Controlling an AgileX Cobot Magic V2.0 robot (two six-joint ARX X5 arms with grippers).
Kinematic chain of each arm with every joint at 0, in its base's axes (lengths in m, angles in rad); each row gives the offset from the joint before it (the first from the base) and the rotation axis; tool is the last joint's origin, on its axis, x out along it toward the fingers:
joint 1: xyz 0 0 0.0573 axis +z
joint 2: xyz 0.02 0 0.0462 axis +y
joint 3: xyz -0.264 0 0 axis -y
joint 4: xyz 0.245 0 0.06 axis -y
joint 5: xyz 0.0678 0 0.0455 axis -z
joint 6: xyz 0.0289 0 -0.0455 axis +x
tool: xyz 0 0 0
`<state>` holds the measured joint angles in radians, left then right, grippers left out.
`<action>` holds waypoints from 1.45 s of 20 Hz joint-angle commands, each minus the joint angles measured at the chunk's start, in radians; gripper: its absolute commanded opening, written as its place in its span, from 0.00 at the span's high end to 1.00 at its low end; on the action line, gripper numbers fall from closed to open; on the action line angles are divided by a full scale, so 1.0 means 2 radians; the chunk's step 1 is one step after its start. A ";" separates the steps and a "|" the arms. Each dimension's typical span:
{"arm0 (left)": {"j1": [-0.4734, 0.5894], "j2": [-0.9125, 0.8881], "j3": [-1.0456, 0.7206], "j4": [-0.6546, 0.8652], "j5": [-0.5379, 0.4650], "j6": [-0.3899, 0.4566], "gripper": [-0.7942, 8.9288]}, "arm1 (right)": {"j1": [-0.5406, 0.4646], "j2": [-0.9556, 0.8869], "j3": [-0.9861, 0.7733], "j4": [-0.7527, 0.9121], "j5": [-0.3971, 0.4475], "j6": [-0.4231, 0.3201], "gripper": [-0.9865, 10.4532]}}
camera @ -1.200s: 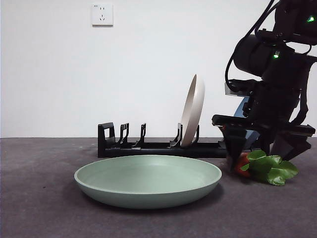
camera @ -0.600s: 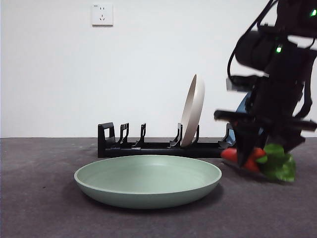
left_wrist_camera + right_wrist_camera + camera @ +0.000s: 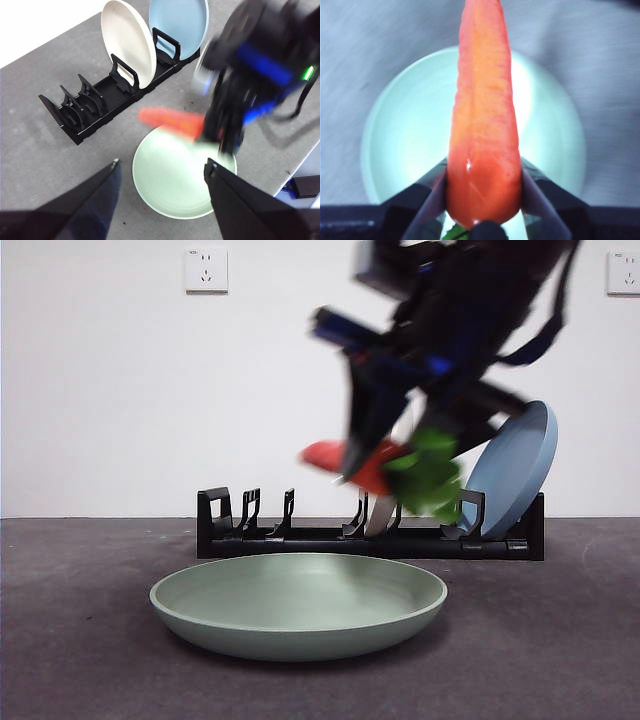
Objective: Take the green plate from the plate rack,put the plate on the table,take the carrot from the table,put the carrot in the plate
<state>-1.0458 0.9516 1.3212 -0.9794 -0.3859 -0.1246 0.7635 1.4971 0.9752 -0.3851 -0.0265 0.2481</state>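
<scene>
carrot (image 3: 352, 462) level, tip toward socket side

Three plates in all: one green plate (image 3: 298, 605) lying flat on the counter (image 3: 80, 640), and two standing in the rack, one cream-white plate (image 3: 128, 42) and one blue plate (image 3: 179, 25). One black plate rack (image 3: 107, 95) along the counter's far edge. One orange carrot (image 3: 482, 120) with one bunch of green leaves (image 3: 430, 475). Two grippers: the right gripper (image 3: 482, 200) and the left gripper (image 3: 162, 200), each with two black jaws. Two wall sockets (image 3: 206, 269) on the white wall.
</scene>
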 commanded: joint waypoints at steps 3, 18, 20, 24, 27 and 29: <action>0.000 -0.001 -0.002 0.000 -0.001 -0.003 0.63 | 0.034 0.073 -0.001 0.028 0.001 0.015 0.92; 0.000 -0.001 -0.002 -0.009 -0.001 -0.006 0.63 | 0.044 0.088 -0.001 0.036 0.003 0.014 0.44; 0.000 -0.001 -0.002 -0.009 -0.001 -0.005 0.63 | 0.044 0.058 -0.001 0.027 0.003 0.014 0.44; 0.000 -0.001 -0.002 -0.019 -0.001 -0.003 0.63 | 0.044 -0.043 -0.001 -0.066 -0.001 0.014 0.45; 0.000 -0.001 -0.002 -0.038 0.000 -0.003 0.63 | 0.045 -0.129 -0.001 -0.185 -0.001 0.010 0.45; 0.000 -0.001 -0.002 -0.053 0.013 -0.003 0.63 | 0.045 -0.185 -0.001 -0.257 -0.001 0.010 0.45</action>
<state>-1.0458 0.9516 1.3209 -1.0878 -0.3645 -0.1249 0.8509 1.1309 0.9752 -0.8936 -0.0265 0.2729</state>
